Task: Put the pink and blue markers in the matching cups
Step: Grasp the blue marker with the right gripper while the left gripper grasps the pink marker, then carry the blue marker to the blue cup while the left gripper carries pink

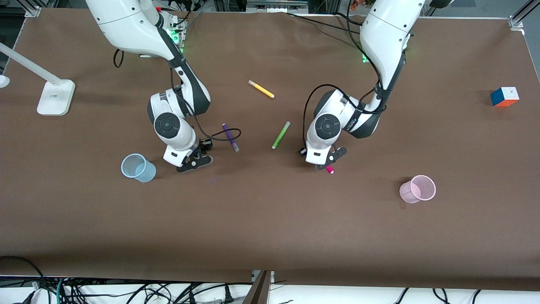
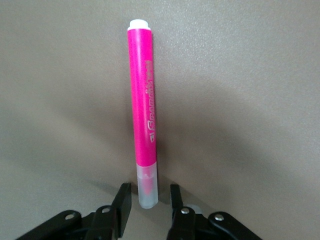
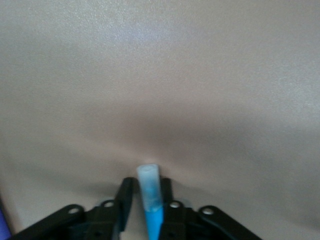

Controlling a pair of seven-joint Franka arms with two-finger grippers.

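Note:
The pink marker (image 2: 142, 100) lies flat on the brown table; only its end shows in the front view (image 1: 330, 169). My left gripper (image 2: 148, 202) is low over it and open, one finger on each side of the marker's clear end, with gaps on both sides; it also shows in the front view (image 1: 328, 164). My right gripper (image 3: 146, 195) is open around the blue marker (image 3: 151, 192), whose clear end sticks out past the fingertips. In the front view the right gripper (image 1: 193, 162) is low over the table beside the pale blue cup (image 1: 138, 167). The pale pink cup (image 1: 417, 188) stands toward the left arm's end.
A dark purple marker (image 1: 230, 137), a lime-green marker (image 1: 281, 134) and a yellow marker (image 1: 261, 89) lie between the arms. A colour cube (image 1: 504, 96) sits at the left arm's end. A white lamp base (image 1: 55, 97) stands at the right arm's end.

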